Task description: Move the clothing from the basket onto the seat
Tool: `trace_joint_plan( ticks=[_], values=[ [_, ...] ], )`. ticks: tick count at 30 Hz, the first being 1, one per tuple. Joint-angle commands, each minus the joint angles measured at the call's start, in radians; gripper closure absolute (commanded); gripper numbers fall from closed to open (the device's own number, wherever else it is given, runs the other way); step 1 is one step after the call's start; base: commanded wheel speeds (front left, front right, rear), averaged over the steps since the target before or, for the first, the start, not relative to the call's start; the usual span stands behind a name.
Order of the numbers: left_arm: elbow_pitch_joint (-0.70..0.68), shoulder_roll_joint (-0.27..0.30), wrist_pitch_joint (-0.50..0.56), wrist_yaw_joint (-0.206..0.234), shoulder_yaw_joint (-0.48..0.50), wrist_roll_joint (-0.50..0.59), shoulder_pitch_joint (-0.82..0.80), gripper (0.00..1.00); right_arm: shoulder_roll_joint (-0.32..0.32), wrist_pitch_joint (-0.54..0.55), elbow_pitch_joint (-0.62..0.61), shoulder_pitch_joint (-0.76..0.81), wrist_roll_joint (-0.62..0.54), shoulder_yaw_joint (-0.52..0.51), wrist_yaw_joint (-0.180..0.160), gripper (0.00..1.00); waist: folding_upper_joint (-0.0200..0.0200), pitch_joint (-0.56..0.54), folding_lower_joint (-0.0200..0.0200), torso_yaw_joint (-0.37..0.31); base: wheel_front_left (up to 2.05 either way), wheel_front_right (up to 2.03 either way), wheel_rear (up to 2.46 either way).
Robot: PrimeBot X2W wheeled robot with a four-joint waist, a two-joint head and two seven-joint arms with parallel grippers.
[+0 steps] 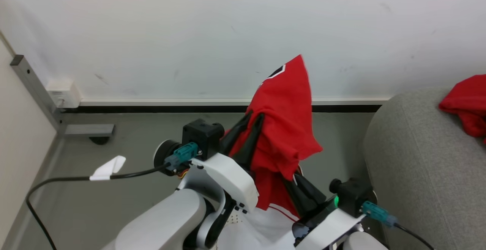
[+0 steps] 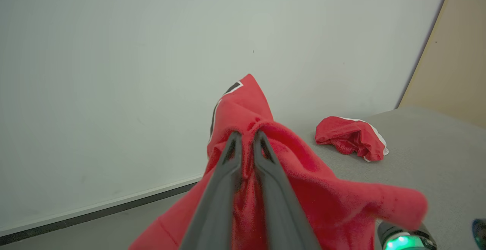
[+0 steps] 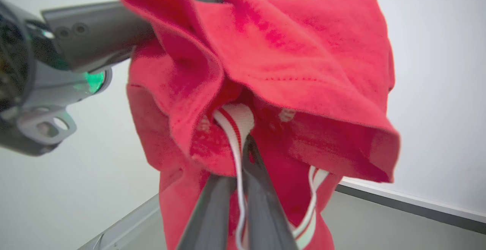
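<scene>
Arms (image 1: 228, 178) raised, jaws clamping red jersey (image 1: 284, 121)

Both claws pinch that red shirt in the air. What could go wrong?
The right gripper seems to pinch only the striped cuff, which might slip free. The jersey hangs left of the seat, not over it, so a drop would likely miss. Folds drape over the left gripper and could snag at release.

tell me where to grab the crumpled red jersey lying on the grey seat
Probably the raised red fold along the top of the crumpled jersey, pinched from straight above. It lies as a low bunched mound on the seat, so its flat edges offer little to bite, while the ridge stands up. The left tool and right tool are both shut on the lifted jersey.
</scene>
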Motion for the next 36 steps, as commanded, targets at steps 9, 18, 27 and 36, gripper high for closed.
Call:
trace_joint_plan(
  ticks=[9, 18, 27, 36],
  values=[
    [0.015, 0.004, -0.023, 0.01, -0.003, -0.007, 0.029, 0.0, -0.097, 0.003, -0.197, 0.119, -0.03, -0.176, -0.002, 1.0, -0.0001, 0.035, 0.0, -0.084, 0.0, 0.0, 0.0],
    [0.003, 0.004, -0.027, 0.008, -0.011, 0.004, 0.025, 0.0, -0.17, 0.077, -0.416, 0.222, -0.095, -0.391, -0.002, 1.0, -0.0001, 0.058, 0.0, -0.203, 0.0, 0.0, 0.0],
    [-0.03, -0.005, -0.021, 0.009, -0.033, 0.02, 0.016, 0.0, -0.185, 0.157, -0.583, 0.295, -0.119, -0.528, -0.002, 1.0, -0.0001, 0.074, 0.0, -0.319, 0.0, 0.0, 0.0],
    [-0.085, -0.002, 0.022, 0.004, -0.063, 0.061, -0.058, 0.0, -0.171, 0.171, -0.628, 0.24, -0.118, -0.615, -0.002, 1.0, -0.0001, 0.191, 0.0, -0.356, 0.0, 0.0, 0.0]
  ],
)
